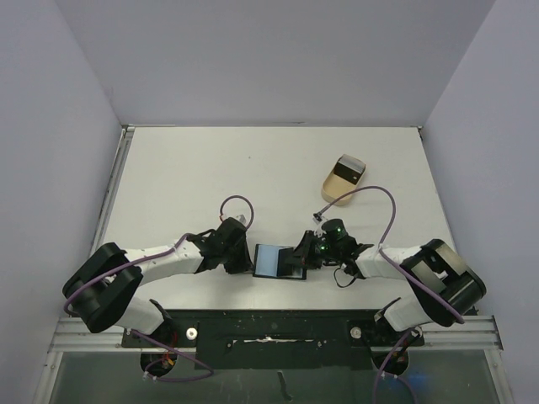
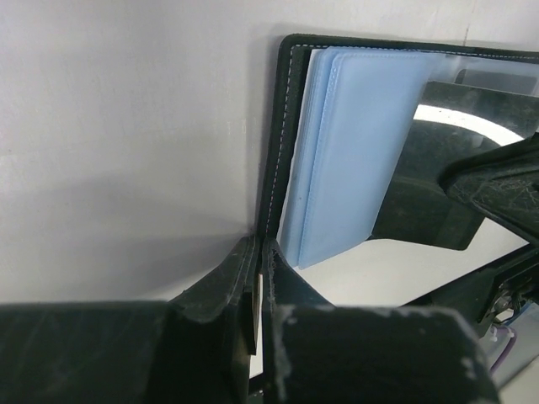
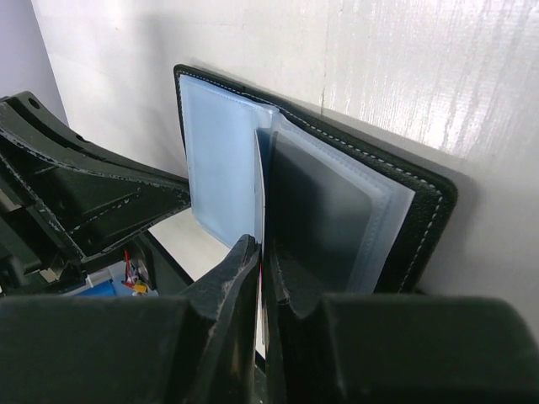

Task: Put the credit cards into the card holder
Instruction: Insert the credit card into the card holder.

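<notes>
Right, we have the card holder [image 1: 279, 261] lying open on the table [image 1: 210, 168] at the near edge, squarely between our two arms. Our left gripper [image 1: 246, 257] is pinched tight on the stitched black cover at its outer edge. Our right gripper [image 1: 305, 255] is nipped flat on one of the sleeves [image 3: 223, 160], and that leaf stands up from the rest.

The cover looks like soft, grained leather, floppy at the fold, so we judge it needs pinning at the rim, just as it is now. The sleeves are pale blue, glossy plastic, limp and slick, so they are easy to lose and easy to crease.

The cards [image 1: 345, 171] sit well apart in the beige oval tray [image 1: 328, 192], off to the far right. We reckon they are light, stiff and slippery, best taken gently by a short edge.
</notes>
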You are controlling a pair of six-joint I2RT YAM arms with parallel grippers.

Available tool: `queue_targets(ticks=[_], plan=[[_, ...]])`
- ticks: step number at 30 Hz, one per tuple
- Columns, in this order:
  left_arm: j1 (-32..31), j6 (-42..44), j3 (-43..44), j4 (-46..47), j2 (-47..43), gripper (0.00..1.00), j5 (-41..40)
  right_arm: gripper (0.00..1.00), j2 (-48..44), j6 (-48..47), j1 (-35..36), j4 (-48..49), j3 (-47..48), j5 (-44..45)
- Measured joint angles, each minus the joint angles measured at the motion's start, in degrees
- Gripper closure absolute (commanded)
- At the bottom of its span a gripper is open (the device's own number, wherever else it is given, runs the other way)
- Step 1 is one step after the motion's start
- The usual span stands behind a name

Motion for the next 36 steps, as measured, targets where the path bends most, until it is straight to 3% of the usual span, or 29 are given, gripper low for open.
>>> queue_targets(ticks=[25, 36], plan=[[0.0, -1.3, -0.7, 1.7, 0.1, 1.00, 1.3, 0.96, 2.7, 1.4, -0.1, 9.3, -2.3, -0.5], [0.0, -2.2, -1.3, 2.9, 0.1, 1.00, 2.2, 0.97, 1.3, -1.9, -0.8, 8.5, -3.0, 0.5]])
